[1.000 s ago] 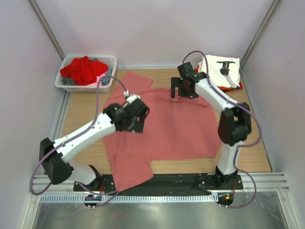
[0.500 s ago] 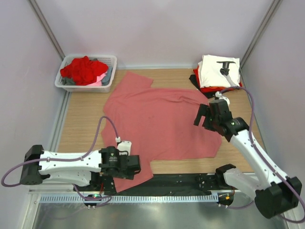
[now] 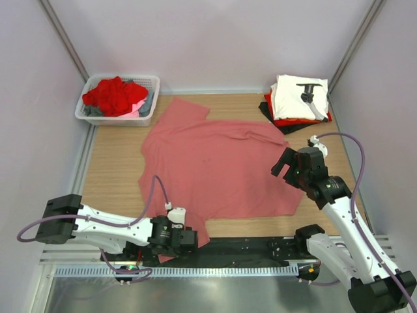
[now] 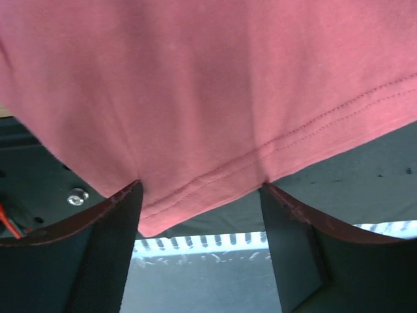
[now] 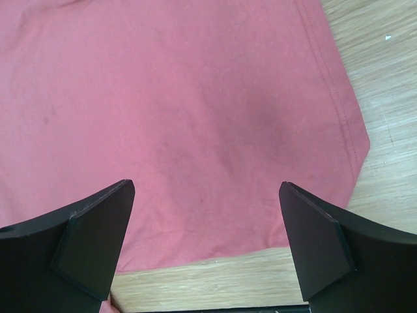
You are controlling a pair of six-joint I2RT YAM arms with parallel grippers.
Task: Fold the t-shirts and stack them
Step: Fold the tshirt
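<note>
A large salmon-pink t-shirt (image 3: 215, 163) lies spread flat on the wooden table, with one sleeve hanging over the near edge. My left gripper (image 3: 185, 237) is open and low at that sleeve. In the left wrist view the stitched sleeve hem (image 4: 215, 176) lies just past the gap of the left gripper (image 4: 202, 248). My right gripper (image 3: 285, 163) is open above the shirt's right side. In the right wrist view the shirt (image 5: 195, 98) and its hem show under the wide-open right gripper (image 5: 205, 244). A folded stack sits back right: a white tee (image 3: 293, 94) on a red one (image 3: 287, 122) on a black one (image 3: 269, 112).
A white plastic basket (image 3: 151, 81) at the back left holds crumpled red tees (image 3: 111, 96) and a grey one (image 3: 147, 103). A black base plate (image 3: 247, 246) and a metal rail run along the near edge. Bare wood (image 5: 384, 130) shows right of the shirt.
My left arm swept from the shirt's middle down to the near sleeve at the front edge. My right arm pulled back from the far edge to the shirt's right side.
</note>
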